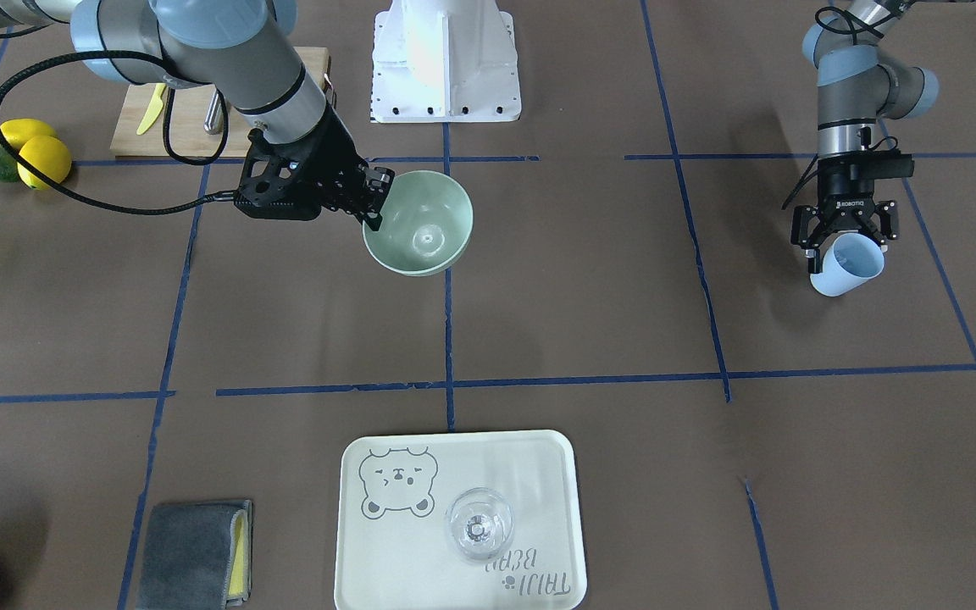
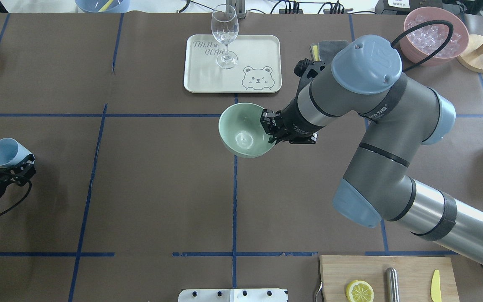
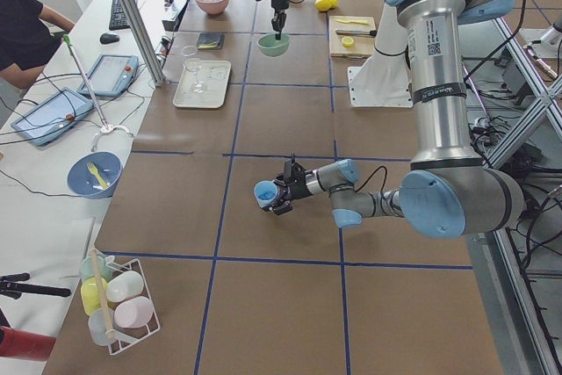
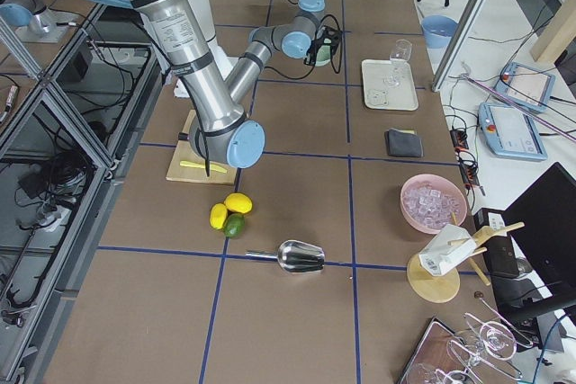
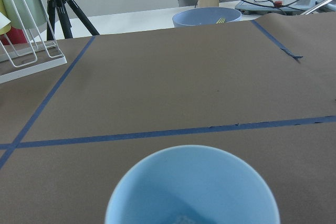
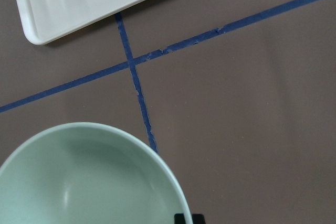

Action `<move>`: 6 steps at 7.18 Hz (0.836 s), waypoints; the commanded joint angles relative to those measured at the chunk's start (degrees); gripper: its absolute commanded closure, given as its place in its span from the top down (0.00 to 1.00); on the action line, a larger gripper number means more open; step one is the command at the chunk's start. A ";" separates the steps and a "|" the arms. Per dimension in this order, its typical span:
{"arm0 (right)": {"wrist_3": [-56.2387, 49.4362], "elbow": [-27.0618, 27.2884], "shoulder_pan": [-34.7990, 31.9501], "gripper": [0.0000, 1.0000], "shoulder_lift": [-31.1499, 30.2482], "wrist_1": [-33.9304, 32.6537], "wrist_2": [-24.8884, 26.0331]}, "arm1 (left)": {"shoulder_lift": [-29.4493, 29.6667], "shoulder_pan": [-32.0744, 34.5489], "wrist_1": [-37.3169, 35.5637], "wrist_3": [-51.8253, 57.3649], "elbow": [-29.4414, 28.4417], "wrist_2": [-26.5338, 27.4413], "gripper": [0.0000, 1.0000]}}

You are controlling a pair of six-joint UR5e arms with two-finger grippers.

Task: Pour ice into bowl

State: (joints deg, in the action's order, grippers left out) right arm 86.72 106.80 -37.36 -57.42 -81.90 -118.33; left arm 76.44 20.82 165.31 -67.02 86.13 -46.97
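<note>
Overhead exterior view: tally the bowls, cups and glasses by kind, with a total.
Bowls: 3 (round mint-green matte bowl, round pink bowl, round blue bowl at the far edge)
Cups: 1 (light blue cup)
Glasses: 1 (clear stemmed glass on the cream tray)
Total: 5

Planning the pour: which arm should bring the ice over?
Left, probably. The left gripper is open around the blue cup, apparently with ice inside, while the right gripper is busy gripping the green bowl by its rim.
</note>
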 commanded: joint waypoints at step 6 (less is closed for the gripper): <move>2.49 -12.01 6.57 0.00 11.07 0.08 8.17 | 0.55 3.95 3.62 10.55 4.20 -0.57 0.00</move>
State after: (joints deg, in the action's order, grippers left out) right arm 88.63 99.20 -32.95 -49.96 -81.86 -112.92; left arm 77.17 22.82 168.16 -61.13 87.44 -47.12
